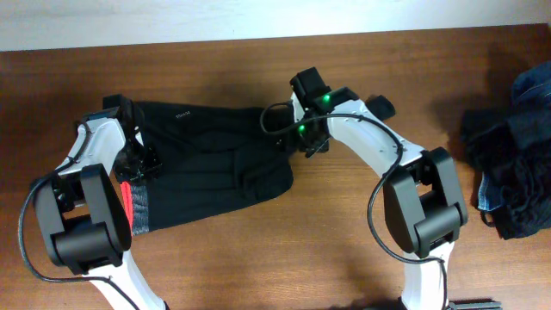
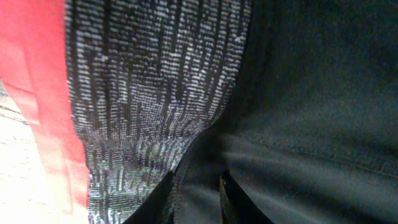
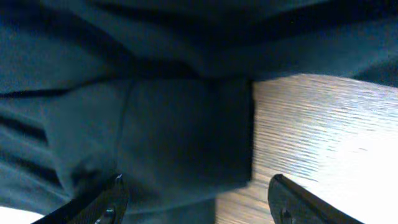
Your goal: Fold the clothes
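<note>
The black pants (image 1: 215, 164) lie folded on the wooden table (image 1: 284, 250), with the grey waistband (image 1: 141, 207) and its red inner edge (image 1: 127, 202) at the left end. My left gripper (image 1: 142, 162) is down on the waist end. In the left wrist view its fingers (image 2: 196, 196) are part open over the black fabric (image 2: 311, 93), next to the grey waistband (image 2: 143, 81) and the red edge (image 2: 37, 93). My right gripper (image 1: 303, 145) is at the pants' right end. In the right wrist view its fingers (image 3: 196, 186) are open wide over a folded leg end (image 3: 174, 124) and hold nothing.
A heap of dark and blue denim garments (image 1: 516, 155) lies at the right edge of the table. Bare wood (image 3: 311, 124) shows just beside the leg end in the right wrist view.
</note>
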Controlling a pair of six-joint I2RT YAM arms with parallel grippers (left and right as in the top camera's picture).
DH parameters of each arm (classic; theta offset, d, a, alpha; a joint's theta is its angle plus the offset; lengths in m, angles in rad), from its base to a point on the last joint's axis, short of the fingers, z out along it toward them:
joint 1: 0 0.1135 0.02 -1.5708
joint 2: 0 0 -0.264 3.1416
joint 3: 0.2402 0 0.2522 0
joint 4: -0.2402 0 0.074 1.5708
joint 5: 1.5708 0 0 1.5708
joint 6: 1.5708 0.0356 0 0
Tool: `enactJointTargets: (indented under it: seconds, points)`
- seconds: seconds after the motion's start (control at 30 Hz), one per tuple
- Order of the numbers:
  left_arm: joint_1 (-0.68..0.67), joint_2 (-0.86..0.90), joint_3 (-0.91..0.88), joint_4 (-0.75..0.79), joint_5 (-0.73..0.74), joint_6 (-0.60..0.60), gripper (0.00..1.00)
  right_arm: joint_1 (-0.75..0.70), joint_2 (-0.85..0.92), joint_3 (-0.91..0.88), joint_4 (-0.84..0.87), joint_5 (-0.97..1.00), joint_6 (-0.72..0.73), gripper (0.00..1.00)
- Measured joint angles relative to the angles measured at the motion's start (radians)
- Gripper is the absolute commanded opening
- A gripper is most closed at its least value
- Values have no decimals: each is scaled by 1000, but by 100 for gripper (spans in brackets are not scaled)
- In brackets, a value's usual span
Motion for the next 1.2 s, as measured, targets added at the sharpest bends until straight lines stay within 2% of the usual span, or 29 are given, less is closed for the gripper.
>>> enactJointTargets:
  seconds: [0.4,0.67,0.73,0.8,1.03,1.2]
  points:
    - [0,0,0,0,0,0,24,3,0,-2,23,34,171,77]
    - [0,0,0,0,0,0,24,3,0,-37,80,45,209,75]
    - [0,0,0,0,0,0,36,3,0,-55,89,47,211,73]
    - [0,0,0,0,1,2,40,3,0,-68,99,50,211,73]
    - [0,0,0,1,1,0,41,3,0,-99,141,53,213,73]
    - [0,0,0,1,1,0,41,3,0,-114,166,53,216,66]
